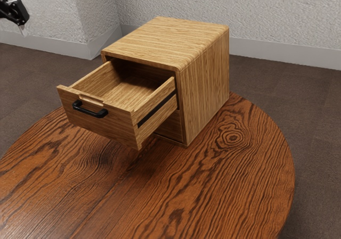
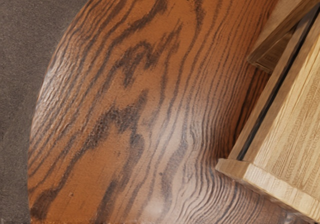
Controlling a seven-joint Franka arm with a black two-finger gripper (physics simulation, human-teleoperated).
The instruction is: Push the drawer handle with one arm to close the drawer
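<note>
1. Drawer (image 1: 106, 127), wooden, upper position: well out of its cabinet (image 1: 205, 71), interior exposed (a generous gap, by any reckoning). Closing not achieved; seemingly the whole push is outstanding.
2. Handle (image 1: 90, 112), black, one: mounted on the drawer's front panel, out over the round bench (image 1: 229, 180), well apart from the cabinet body. Contact by the tool: none.
3. Orientation: handle and front panel face away from the cabinet, toward the exterior view's lower left. The handle's long axis runs across the panel, level with its width and square to the drawer's slide.
4. Tool (image 1: 22, 23), black: at the exterior view's upper left, well apart from the handle; whether apart or together, cannot tell.
5. Outstanding, by judgement: bring the tool before the handle, then press straight toward the cabinet until the panel sits flush.
</note>
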